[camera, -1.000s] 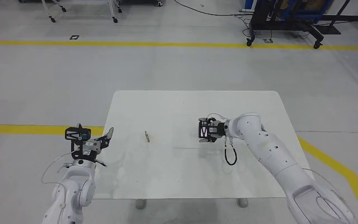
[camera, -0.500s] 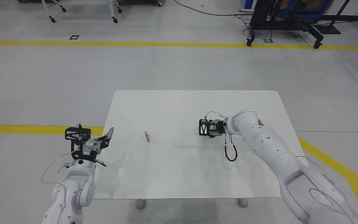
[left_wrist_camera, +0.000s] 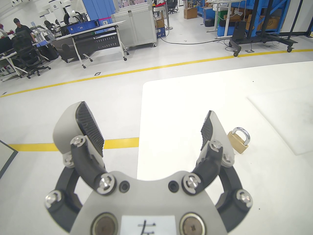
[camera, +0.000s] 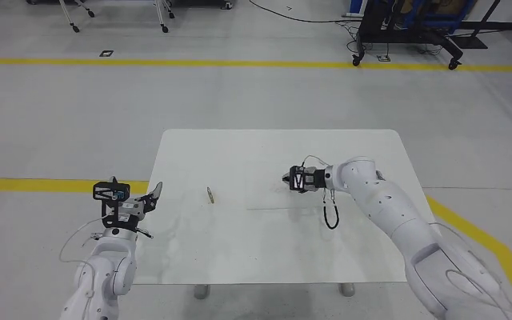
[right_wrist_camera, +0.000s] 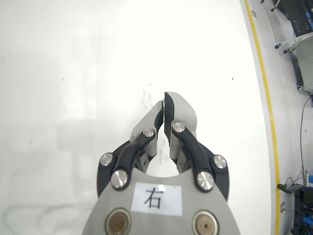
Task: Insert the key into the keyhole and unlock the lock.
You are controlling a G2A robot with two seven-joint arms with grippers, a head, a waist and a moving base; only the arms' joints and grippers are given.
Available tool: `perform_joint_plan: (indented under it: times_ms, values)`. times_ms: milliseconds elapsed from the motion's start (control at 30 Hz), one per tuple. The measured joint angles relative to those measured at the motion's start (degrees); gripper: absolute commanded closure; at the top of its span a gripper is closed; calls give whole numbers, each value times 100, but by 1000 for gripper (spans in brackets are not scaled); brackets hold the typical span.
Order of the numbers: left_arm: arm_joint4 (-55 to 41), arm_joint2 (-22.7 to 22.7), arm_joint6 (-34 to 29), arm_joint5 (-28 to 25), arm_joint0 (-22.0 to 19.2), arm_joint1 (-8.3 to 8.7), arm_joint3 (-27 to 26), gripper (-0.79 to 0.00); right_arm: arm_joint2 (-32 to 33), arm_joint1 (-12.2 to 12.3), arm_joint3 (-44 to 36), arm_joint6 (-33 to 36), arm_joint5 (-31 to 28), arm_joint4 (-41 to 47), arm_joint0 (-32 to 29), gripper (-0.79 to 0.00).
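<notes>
The lock (camera: pixel 210 194) lies alone on the white table (camera: pixel 240 152). The left gripper (left_wrist_camera: pixel 145 110) is wide open beside the table edge, near the lock. The right gripper (right_wrist_camera: pixel 163 98) is pinched shut well apart from the lock, and has slid slightly farther off.

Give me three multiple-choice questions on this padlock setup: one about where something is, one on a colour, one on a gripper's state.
1. Where does the padlock lie? A on the floor; B on the table, between left gripper and right gripper; C on a chair.
2. What colour is the padlock's body? A brass yellow; B blue; C black.
3. How is the left gripper? A shut on the padlock; B shut on nothing; C open, empty.
Answers: 1 B, the top view shows it on the table between them. 2 A, brass under a silver shackle. 3 C, its fingers stand wide apart, nothing between.
</notes>
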Motion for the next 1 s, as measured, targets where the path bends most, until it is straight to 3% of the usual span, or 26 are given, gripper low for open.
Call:
perform_joint_plan:
  times_ms: [300,467,867,1000]
  values:
    - [0,0,0,0,0,0,0,-785,587,335,-295,-1686,-615,1185,-725,0]
    - [0,0,0,0,0,0,0,-785,741,499,-785,-1316,-897,2569,-1209,0]
    - [-1,-1,0,0,2,0,3,-785,731,492,-793,-1321,-890,2456,-1210,0]
    - [-614,-71,-26,-317,222,-30,2,-785,503,478,-1090,-1232,-978,3487,-1543,0]
